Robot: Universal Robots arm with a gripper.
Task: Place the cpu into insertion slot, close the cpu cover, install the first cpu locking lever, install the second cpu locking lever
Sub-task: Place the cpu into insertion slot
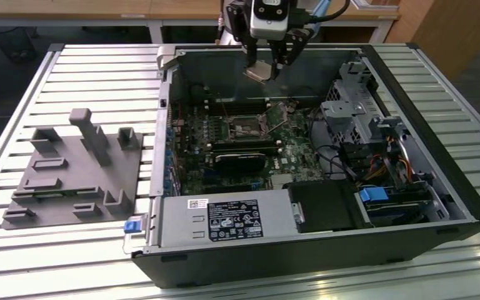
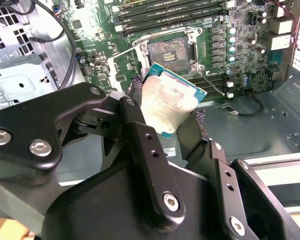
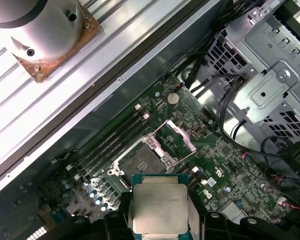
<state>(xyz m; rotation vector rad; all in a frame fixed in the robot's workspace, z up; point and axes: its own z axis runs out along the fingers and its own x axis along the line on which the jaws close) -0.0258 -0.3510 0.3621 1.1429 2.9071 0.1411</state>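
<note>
My gripper (image 1: pixel 261 69) hangs above the back of the open computer case, shut on the cpu (image 1: pixel 259 71). The chip is a silvery square with a teal-green edge, tilted between the black fingers (image 2: pixel 135 86) in the second wrist view, where the cpu (image 2: pixel 172 100) covers the gap. Well below it on the green board lies the insertion slot (image 1: pixel 247 130), its dark pin field bare in both wrist views (image 2: pixel 169 51) (image 3: pixel 142 161). The cpu cover (image 3: pixel 178 135) stands swung up beside the socket. The cpu (image 3: pixel 159 207) is held apart from the slot, high over it.
A black heatsink block (image 1: pixel 240 164) sits in front of the socket, with long memory slots (image 2: pixel 170 10) alongside it. A metal drive cage (image 1: pixel 352 112) with cables fills the case at the exterior view's right. A grey fixture tray (image 1: pixel 73 175) lies on the slatted table (image 1: pixel 98 69).
</note>
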